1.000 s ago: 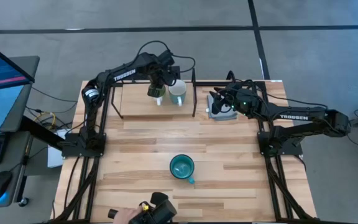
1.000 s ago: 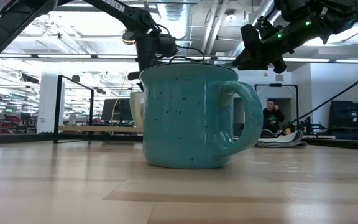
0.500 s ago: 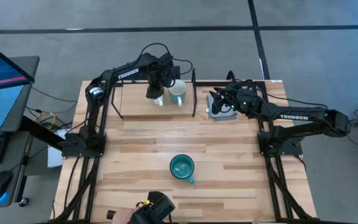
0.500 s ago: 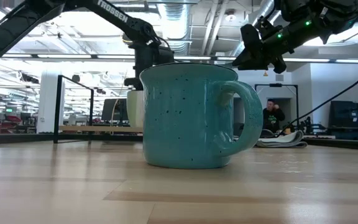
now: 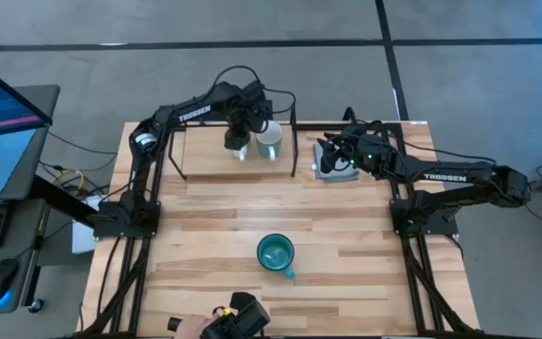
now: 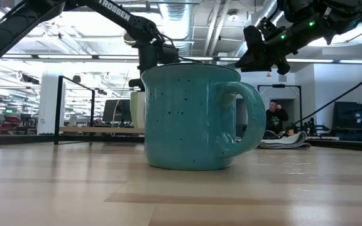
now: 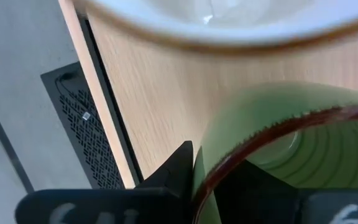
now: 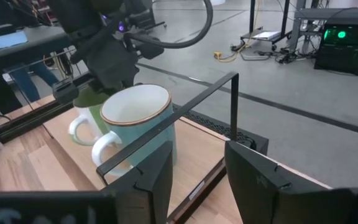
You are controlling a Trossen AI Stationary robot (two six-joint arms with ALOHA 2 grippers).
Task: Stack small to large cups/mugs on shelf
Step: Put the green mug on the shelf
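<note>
From above, the left hand (image 5: 236,141) is over the shelf (image 5: 205,158), just beside the white mug (image 5: 269,141). The teal mug (image 5: 276,252) stands well apart on the tabletop (image 5: 346,235), and the right hand (image 5: 327,155) waits past the shelf's end. The low view shows the teal mug upright. In the left wrist view, the left hand pinches the green mug (image 7: 272,112) by its wall. In the right wrist view, the right hand's fingers stand apart, empty, and the green mug is just beside the white one on the shelf.

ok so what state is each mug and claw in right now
green mug, upright, rim gripped by left claw
white mug, upright on shelf, free
teal mug, upright on tabletop, untouched
left claw, shut on green mug
right claw, open, empty
</note>
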